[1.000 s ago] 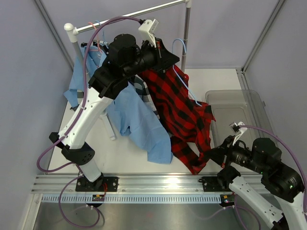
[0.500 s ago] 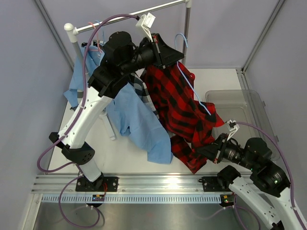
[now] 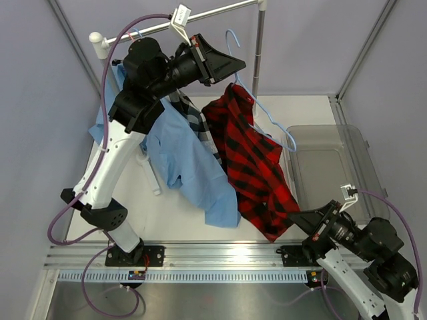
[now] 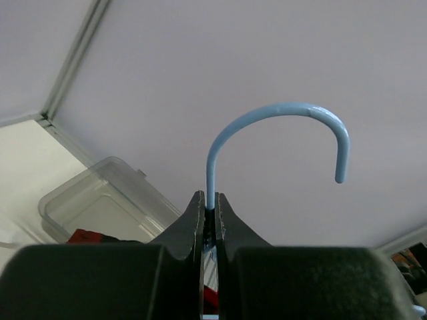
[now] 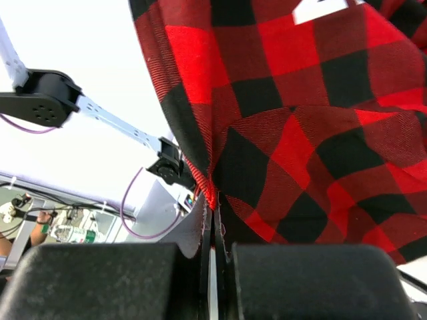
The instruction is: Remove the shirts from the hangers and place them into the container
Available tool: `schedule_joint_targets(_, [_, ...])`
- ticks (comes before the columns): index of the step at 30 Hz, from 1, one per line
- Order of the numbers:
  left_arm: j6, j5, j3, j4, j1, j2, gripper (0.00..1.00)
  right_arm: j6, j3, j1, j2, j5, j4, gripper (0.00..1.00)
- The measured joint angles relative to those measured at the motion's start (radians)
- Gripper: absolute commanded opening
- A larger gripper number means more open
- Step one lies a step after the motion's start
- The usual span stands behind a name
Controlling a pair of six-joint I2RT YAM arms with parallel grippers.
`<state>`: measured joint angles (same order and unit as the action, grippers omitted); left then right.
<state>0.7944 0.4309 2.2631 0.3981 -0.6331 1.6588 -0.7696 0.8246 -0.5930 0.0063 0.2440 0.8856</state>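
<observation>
The plaid shirt (image 3: 250, 157) hung slanted between both arms.
The left gripper (image 3: 239, 65) clamped the hanger (image 4: 287, 107) high; the right gripper (image 3: 295, 219) pinched the shirt low, nearer the container (image 3: 363, 143).

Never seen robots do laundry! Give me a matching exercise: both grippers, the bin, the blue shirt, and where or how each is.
1 left gripper
2 right gripper
3 container
4 light blue shirt

A shut on red plaid shirt
B on the table, right side
C left of red plaid shirt
D shut on blue hanger

Pairs: 1-D, 2-A, 3-B, 4-C
</observation>
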Motion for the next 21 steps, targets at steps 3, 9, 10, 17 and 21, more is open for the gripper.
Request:
schedule_joint_targets(3, [0.032, 0.047, -0.044, -0.048, -0.002, -0.003, 0.00, 0.006, -0.012, 0.000, 0.064, 0.003, -0.032, 0.00])
schedule_joint_targets(9, [0.188, 0.243, -0.230, -0.265, -0.018, -0.072, 0.00, 0.080, 0.045, 0.000, 0.504, -0.034, -0.245, 0.00])
schedule_joint_targets(10, [0.212, 0.273, -0.261, -0.294, -0.021, -0.092, 0.00, 0.106, 0.089, 0.000, 0.598, -0.054, -0.267, 0.00])
schedule_joint_targets(17, [0.123, 0.367, -0.281, -0.214, -0.028, -0.214, 0.00, 0.373, 0.797, 0.011, 1.240, -0.249, -0.298, 0.00])
schedule_joint_targets(21, [-0.088, 0.278, -0.246, -0.026, -0.027, -0.275, 0.00, 0.504, 1.236, 0.108, 1.457, -0.291, -0.271, 0.00])
